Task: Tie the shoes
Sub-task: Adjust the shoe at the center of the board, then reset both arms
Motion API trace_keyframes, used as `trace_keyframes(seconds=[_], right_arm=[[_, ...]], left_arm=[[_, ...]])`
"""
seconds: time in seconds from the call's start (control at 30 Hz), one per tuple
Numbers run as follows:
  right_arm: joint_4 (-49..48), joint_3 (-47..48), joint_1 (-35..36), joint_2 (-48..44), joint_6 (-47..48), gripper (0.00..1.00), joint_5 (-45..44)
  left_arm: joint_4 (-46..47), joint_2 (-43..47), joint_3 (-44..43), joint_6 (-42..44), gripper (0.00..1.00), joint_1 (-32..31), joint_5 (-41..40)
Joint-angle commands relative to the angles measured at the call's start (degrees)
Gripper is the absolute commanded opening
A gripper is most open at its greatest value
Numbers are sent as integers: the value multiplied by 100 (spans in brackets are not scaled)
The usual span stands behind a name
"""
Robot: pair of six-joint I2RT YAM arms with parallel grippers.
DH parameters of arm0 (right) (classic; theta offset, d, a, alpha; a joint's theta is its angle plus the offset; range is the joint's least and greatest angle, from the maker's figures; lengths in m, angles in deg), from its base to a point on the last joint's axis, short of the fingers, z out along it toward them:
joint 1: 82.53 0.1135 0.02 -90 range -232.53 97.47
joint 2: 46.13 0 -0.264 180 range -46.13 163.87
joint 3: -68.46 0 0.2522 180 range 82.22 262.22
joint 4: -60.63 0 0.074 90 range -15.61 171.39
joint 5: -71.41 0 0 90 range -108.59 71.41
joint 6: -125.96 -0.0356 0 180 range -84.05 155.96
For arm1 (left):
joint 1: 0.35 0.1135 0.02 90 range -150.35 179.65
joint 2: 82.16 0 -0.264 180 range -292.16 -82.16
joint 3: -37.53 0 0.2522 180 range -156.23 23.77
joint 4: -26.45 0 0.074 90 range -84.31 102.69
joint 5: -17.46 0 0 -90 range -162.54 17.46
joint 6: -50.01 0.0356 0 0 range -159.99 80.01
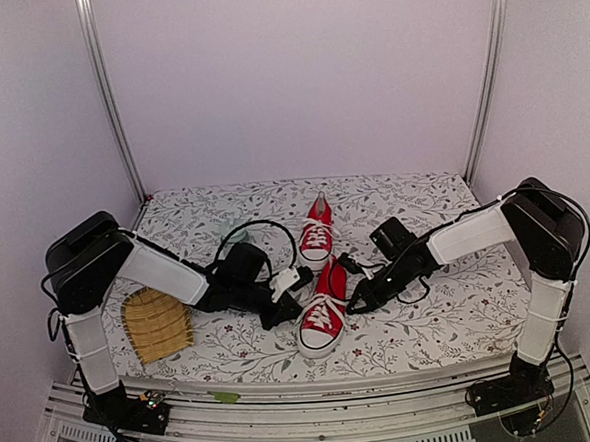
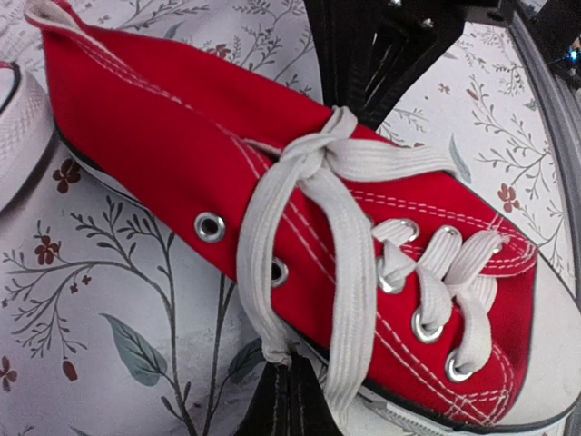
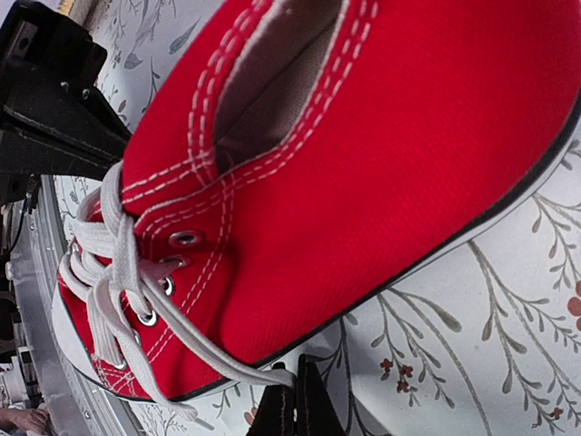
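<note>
While left pincer (image 2: 289, 380) nips one part of a lace (image 2: 247, 272), right pincer (image 3: 292, 383) nips another part of the same lace (image 3: 211, 351).

- Shoes (image 1: 323, 314), middle of the top view: red canvas, white stitching, white toe caps, and white soles edged with a thin black line.
- Laces (image 2: 345, 227): off-white.
- Eyelets (image 2: 210, 226): silver.
- Table cover (image 1: 451, 317): white, printed with grey-green twigs and leaves and small dark red flowers.
- Mat (image 1: 158, 325), lower left: straw yellow, woven.
- Left arm (image 1: 163, 271) and right arm (image 1: 471, 232): white shells, black joints.
- Walls (image 1: 296, 81): pale lilac.
</note>
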Motion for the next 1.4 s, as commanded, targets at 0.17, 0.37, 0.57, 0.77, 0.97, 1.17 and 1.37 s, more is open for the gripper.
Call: trace_keyframes(seconds=[0.17, 0.37, 0.57, 0.77, 0.97, 1.17, 1.37], right_arm=[[409, 394, -169, 241, 164, 1, -153], [328, 493, -170, 291, 139, 1, -62], [413, 410, -182, 90, 99, 1, -135], [450, 2, -266, -222, -68, 1, -197], [209, -190, -266, -155, -93, 1, -111], [246, -144, -295, -93, -13, 1, -144], [94, -47, -300, -384, 201, 16, 22]], left_arm=[[-422, 90, -38, 331, 0, -143, 661], [-685, -158, -428, 445, 0, -259, 719], [-550, 34, -275, 331, 0, -220, 634], [-80, 356, 315, -293, 0, 268, 123], [41, 249, 456, -563, 0, 329, 110], [54, 298, 540, -525, 0, 359, -211], [627, 773, 613, -357, 17, 200, -239]])
